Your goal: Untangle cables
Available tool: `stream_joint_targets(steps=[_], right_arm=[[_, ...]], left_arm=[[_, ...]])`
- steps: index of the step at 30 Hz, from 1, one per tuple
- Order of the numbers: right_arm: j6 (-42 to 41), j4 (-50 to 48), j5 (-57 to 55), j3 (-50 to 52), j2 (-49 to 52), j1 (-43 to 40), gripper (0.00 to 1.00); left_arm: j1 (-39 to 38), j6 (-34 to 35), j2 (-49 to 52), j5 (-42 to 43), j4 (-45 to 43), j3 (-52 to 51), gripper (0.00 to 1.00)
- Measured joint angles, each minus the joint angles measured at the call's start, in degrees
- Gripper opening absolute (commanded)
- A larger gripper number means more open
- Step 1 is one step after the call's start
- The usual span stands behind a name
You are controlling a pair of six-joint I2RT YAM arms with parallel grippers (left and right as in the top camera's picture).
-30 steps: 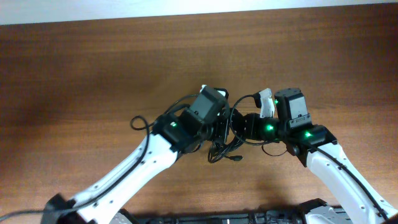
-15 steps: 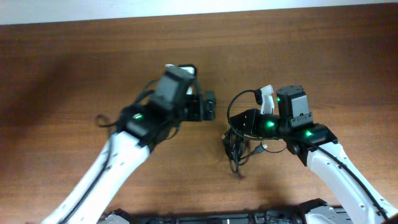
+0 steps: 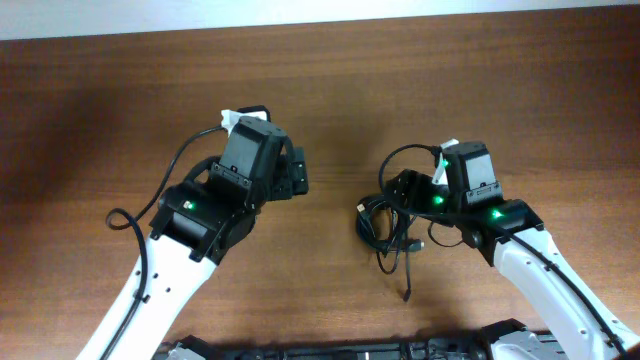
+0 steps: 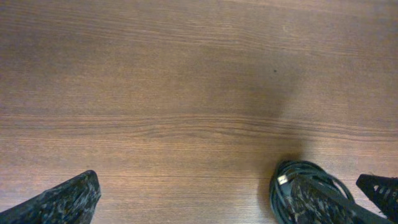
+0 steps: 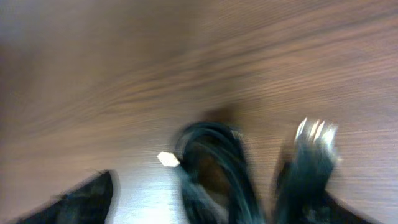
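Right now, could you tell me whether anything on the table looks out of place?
Only the cables: they lie in one tangled heap on the table, with one loose end trailing out. Nothing looks damaged.

Entry, both arms on my feed. Left arm [image 3: 165, 275] and right arm [image 3: 540, 275]: white forearm shells, black wrist housings, green status lights [image 3: 190, 207] lit. I log a white tag [image 3: 232, 118] atop each wrist, one black wire [image 3: 165, 187] looping off the left. Fingers [image 4: 65, 199]: black, rough-textured.

Blurred frame: black cables [image 5: 214, 168] coiled on wooden bench [image 5: 124, 62], lower centre; pale plug tip [image 5: 166, 158] at coil's left; dark fingers [image 5: 87, 196] lower left.
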State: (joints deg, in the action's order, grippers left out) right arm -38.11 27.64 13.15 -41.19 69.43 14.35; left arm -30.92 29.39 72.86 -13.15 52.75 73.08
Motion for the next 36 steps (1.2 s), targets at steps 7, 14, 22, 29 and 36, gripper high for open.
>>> stream_joint_targets(steps=[7,14,22,29,36], right_arm=[[-5.95,13.68,-14.91,-2.93,0.0,-5.09,0.99],[-7.48,20.24,-12.13,-7.98,-0.07,-13.33,0.99],[-4.9,21.49,-8.2,-8.11,-0.07,-13.33,0.98],[-4.26,21.66,-7.63,-8.11,-0.07,-13.33,0.99],[-4.07,21.62,-3.5,-8.11,-0.07,-13.33,0.99]], left_arm=[[0.04,0.0,2.58,7.19,-0.11,0.0,0.99],[-1.36,1.95,17.25,25.79,-0.55,0.0,0.94],[-16.31,3.26,27.54,30.58,-15.39,0.0,0.66],[-17.57,4.94,35.89,24.55,-19.12,0.0,0.57],[-18.67,10.4,41.07,22.88,-25.22,0.0,0.0]])
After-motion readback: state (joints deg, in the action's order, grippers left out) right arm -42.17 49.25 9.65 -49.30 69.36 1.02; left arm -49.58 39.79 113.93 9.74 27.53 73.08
